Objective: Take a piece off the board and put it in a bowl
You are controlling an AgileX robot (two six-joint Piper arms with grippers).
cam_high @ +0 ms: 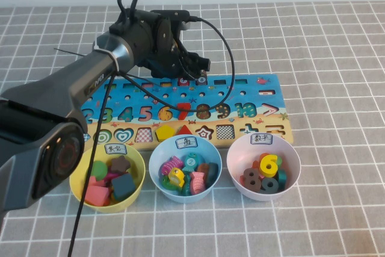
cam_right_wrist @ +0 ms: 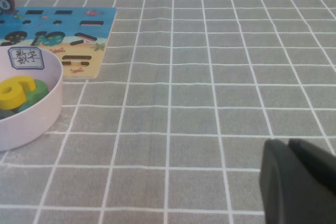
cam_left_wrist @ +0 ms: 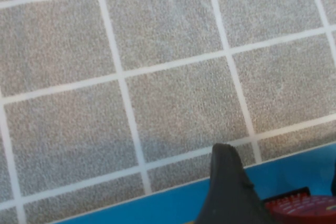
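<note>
My left gripper [cam_high: 195,67] reaches over the far edge of the blue board [cam_high: 264,85]. In the left wrist view its fingers [cam_left_wrist: 228,187] stand apart on either side of the red piece [cam_left_wrist: 304,208], which sits on the board [cam_left_wrist: 173,203] in front of a dark slot. In the high view the arm partly hides the piece. The light blue bowl [cam_high: 157,167] stands in front of the board, in the middle, with several pieces in it. My right gripper [cam_right_wrist: 287,142] is shut and empty over bare table to the right of the board; it does not show in the high view.
A dark grey-black peg [cam_high: 201,79] stands on the board just beside the left gripper and also shows in the right wrist view [cam_right_wrist: 5,1]. A yellow bowl [cam_high: 138,161] and a pale pink bowl [cam_high: 237,148] flank the blue one. A grey checked cloth covers the table.
</note>
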